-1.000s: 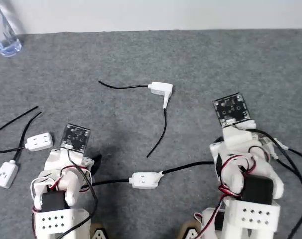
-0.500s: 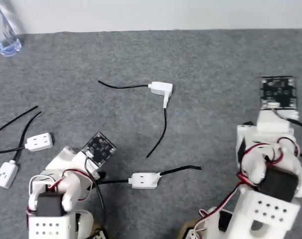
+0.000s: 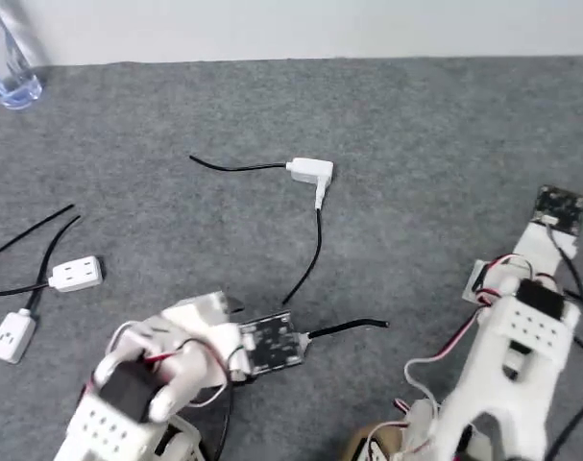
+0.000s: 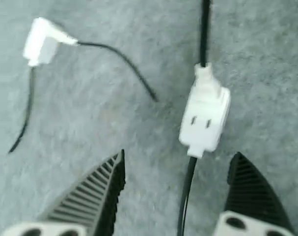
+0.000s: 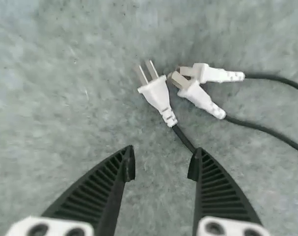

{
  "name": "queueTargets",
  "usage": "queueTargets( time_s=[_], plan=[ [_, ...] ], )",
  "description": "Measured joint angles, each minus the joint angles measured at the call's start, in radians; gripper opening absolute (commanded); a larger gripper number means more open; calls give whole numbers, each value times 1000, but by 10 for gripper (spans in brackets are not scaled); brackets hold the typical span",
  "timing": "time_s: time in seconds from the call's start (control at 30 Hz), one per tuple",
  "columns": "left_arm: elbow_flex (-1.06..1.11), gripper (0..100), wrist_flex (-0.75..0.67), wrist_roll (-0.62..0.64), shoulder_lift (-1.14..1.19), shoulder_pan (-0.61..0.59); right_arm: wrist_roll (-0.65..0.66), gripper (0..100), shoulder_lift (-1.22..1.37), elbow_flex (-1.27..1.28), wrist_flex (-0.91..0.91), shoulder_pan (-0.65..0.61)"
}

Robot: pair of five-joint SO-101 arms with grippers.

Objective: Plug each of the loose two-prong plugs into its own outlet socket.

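In the left wrist view, a white two-slot outlet socket (image 4: 205, 118) on a black cable lies on the grey mat, just ahead of my open left gripper (image 4: 176, 184) and nearer one finger. In the high view, the left arm (image 3: 166, 370) leans over that socket at the front middle. In the right wrist view, my part-open right gripper (image 5: 161, 169) hovers just short of three white two-prong plugs: one (image 5: 156, 96) with its prongs showing, and two more (image 5: 200, 91) crossed beside it. Two other sockets (image 3: 77, 274) (image 3: 11, 336) lie at the left.
A white socket with a plug (image 3: 312, 173) already in it, each on a thin black lead, lies mid-table, also seen from the left wrist. A clear glass (image 3: 8, 72) stands at the far left corner. The right arm (image 3: 522, 331) is by the right edge.
The left arm has swung right from near the left sockets to over the middle socket. The right arm has swung right, out toward the table's right edge.
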Motion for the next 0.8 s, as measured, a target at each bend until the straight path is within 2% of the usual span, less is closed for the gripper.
queueTargets(
  time_s=[0.13, 0.23, 0.37, 0.57, 0.8],
  plan=[
    [0, 316, -144, -2, 213, 37, 0, 183, 150, -2, -64, 0],
    [0, 316, -249, -52, 365, 40, 0, 181, 242, -29, -74, 0],
    [-9, 316, -285, -129, 540, 44, 0, 181, 336, -84, -75, 0],
    [-49, 316, -381, -147, 703, 60, 0, 180, 368, -127, -72, 0],
    [-52, 316, -443, -150, 822, 166, 0, 180, 374, -130, -72, 0]
  ],
)
